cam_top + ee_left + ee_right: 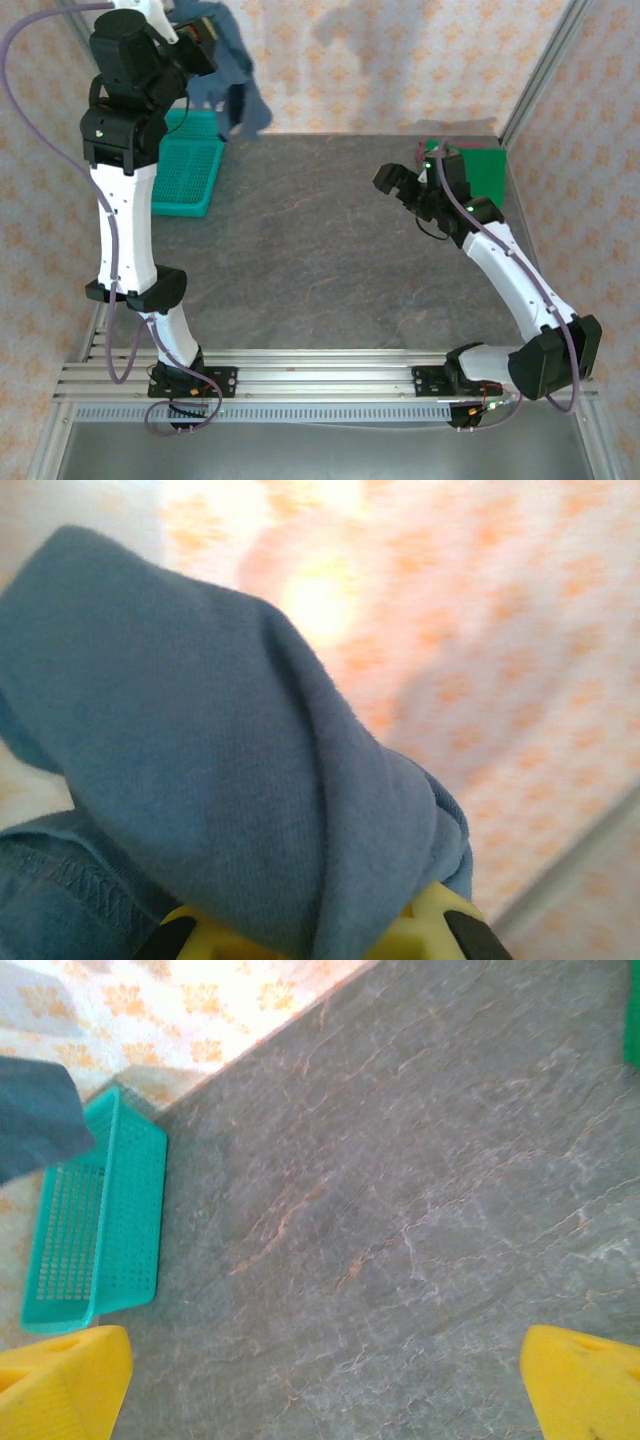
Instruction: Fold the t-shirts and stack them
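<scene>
A dark grey, stone-veined table (300, 260) spreads beneath both arms. On it, at the far edge, sits a teal plastic mesh basket (185, 175), below the raised left gripper (205, 45) and well to the left of the right gripper (400, 185). A bright green t-shirt (487, 172) lies flat on the table just to the right of the right gripper, in the far corner, partly hidden by that arm.

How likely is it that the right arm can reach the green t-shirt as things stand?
Probably yes: the green t-shirt lies close beside the open, empty right hand, with nothing between them.
</scene>
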Action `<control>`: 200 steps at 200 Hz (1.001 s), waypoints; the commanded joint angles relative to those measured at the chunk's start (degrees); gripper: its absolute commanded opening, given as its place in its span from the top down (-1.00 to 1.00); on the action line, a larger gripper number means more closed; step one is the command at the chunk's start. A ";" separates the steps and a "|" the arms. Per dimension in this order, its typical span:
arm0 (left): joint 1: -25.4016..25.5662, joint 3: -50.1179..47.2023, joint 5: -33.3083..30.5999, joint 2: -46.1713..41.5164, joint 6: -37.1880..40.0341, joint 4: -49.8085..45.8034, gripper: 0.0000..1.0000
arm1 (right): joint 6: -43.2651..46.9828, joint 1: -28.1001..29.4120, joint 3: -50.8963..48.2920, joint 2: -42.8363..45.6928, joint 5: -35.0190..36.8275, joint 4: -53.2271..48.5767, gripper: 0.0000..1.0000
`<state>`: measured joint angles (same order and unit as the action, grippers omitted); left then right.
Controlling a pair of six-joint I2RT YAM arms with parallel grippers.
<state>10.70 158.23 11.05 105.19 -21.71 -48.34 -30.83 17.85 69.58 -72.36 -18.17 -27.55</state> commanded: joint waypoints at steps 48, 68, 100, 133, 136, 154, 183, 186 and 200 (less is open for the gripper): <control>14.06 -20.96 0.88 -2.49 -2.30 -0.23 1.00 | 2.18 -6.90 -6.99 7.86 -1.32 -1.21 -0.99; 14.61 -50.64 -0.81 -11.47 -9.39 12.35 0.92 | 2.79 -6.96 -10.76 8.11 -1.97 -1.63 -0.99; 12.22 -74.38 -9.27 -16.17 -16.50 8.84 -0.65 | 3.11 -6.58 -15.46 6.20 -4.49 -2.48 -1.00; 7.07 -77.31 -14.10 -19.83 -17.45 0.33 -1.00 | 8.07 -1.72 -14.29 1.08 -3.25 -7.49 -0.97; 6.75 -77.15 -14.20 -20.02 -17.34 -0.30 -1.00 | 8.43 -1.11 -13.98 0.54 -2.77 -8.09 -0.97; 6.30 -76.85 -12.32 -20.61 -16.09 -2.45 -1.00 | 8.82 1.41 -12.94 -2.84 -1.57 -9.83 -0.92; 7.62 -83.87 -4.97 -21.78 -17.13 0.65 -0.96 | 6.96 2.28 -13.48 -6.67 0.18 -8.13 -0.82; 7.85 -84.54 -4.50 -21.70 -17.13 0.88 -0.94 | 6.93 2.27 -13.58 -7.03 0.18 -7.73 -0.81; 9.15 -88.14 -2.08 -21.76 -17.58 2.66 -0.87 | 6.84 2.28 -13.52 -8.56 -0.79 -5.70 -0.75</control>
<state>17.93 76.16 4.05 82.37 -38.00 -46.19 -23.97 19.99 54.74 -79.22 -20.49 -34.50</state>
